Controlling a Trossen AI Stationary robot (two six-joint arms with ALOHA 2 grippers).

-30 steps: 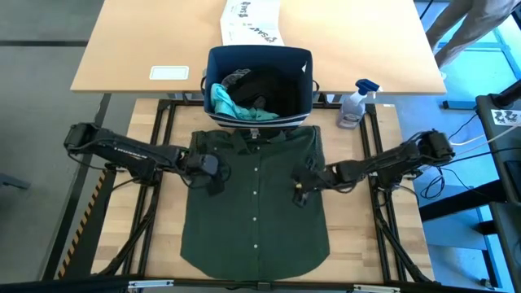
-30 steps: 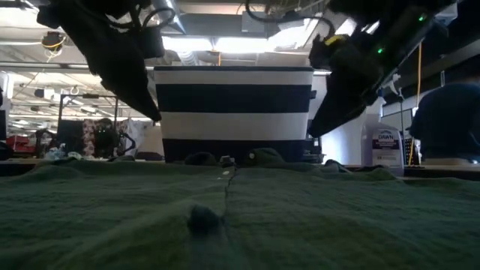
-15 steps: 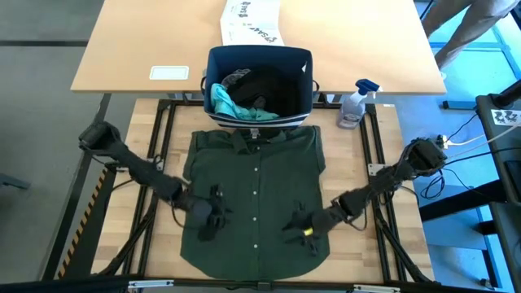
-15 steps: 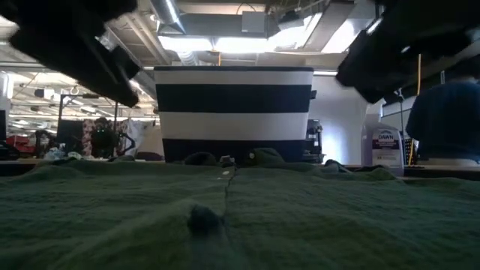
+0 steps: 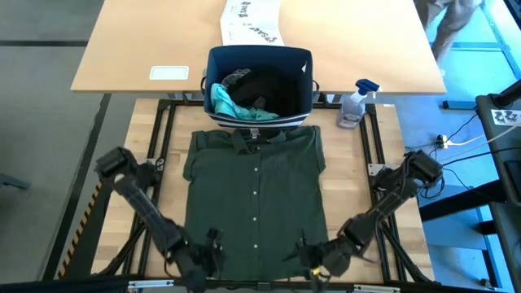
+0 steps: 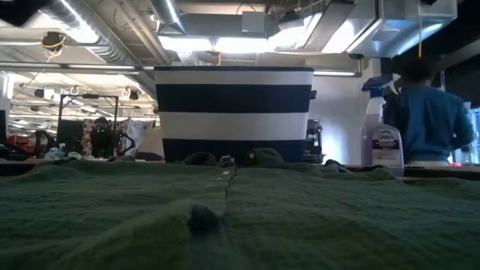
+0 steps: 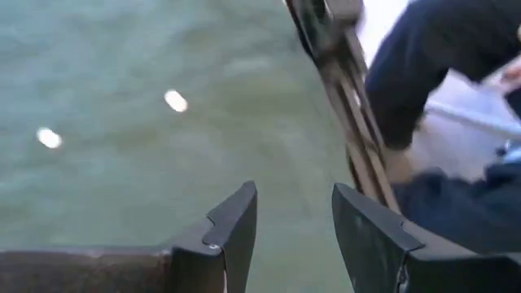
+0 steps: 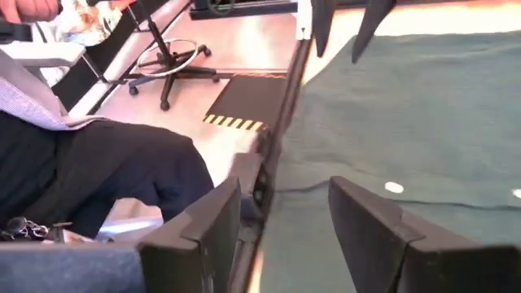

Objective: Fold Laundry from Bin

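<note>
High view gives you the whole layout: both grippers sit at the near edge of the worktop (image 5: 167,130), at the hem of the olive-green shirt (image 5: 254,195). Your left gripper (image 5: 210,251) is at the hem's left corner and your right gripper (image 5: 308,255) at its right corner. In the left wrist view your fingers (image 7: 232,228) stand apart with nothing between them, shirt cloth and two pale buttons beyond. The right wrist view shows the same of the right fingers (image 8: 216,224): apart, empty, poised over the shirt's edge, with a seated person's dark trousers (image 8: 98,179) off the side.

The shirt lies flat and spread, buttoned front up, collar toward the bin (image 5: 260,88). That navy bin touches the collar and holds a teal piece (image 5: 228,102) and a black garment (image 5: 264,85). Just right of the bin you have a spray bottle (image 5: 354,106). Behind it, on the pale desk (image 5: 146,41), lies a white printed box (image 5: 251,23).
</note>
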